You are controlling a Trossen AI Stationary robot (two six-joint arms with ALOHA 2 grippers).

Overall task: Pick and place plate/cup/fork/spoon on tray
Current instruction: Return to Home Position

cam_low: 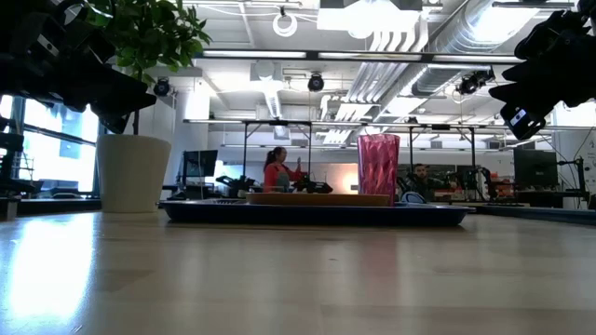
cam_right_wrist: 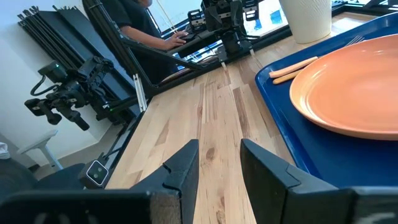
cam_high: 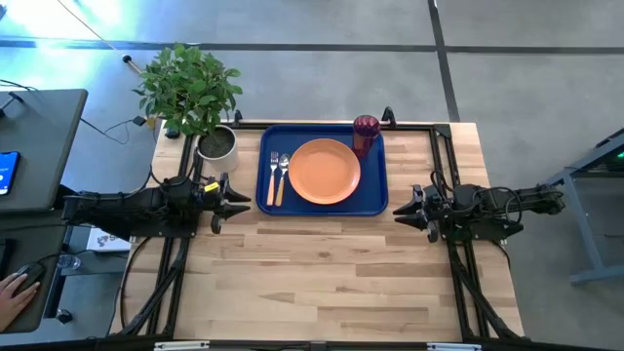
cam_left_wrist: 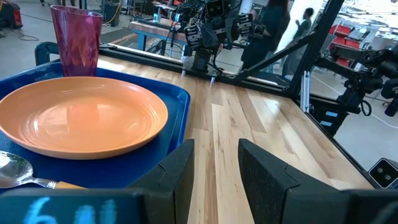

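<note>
Plate (cam_high: 324,172), cup (cam_high: 365,132), fork (cam_high: 272,175) and spoon (cam_high: 283,175) sit on the tray (cam_high: 375,195). Left gripper (cam_high: 239,203) and right gripper (cam_high: 400,210) flank it, part-open and empty; only homing appears outstanding.

The dark-blue tray (cam_high: 375,198) lies at the back middle of the wooden table (cam_high: 331,283). It holds the orange plate (cam_high: 325,172) at its centre, the cup (cam_high: 366,134) upright in its back right corner, and the fork (cam_high: 272,176) and spoon (cam_high: 283,178) side by side left of the plate, the spoon nearer to it. The left gripper (cam_high: 239,201) is just off the tray's front left corner and the right gripper (cam_high: 400,209) just off its front right corner, both empty, and a potted plant (cam_high: 216,144) stands beside the tray's back left corner.
</note>
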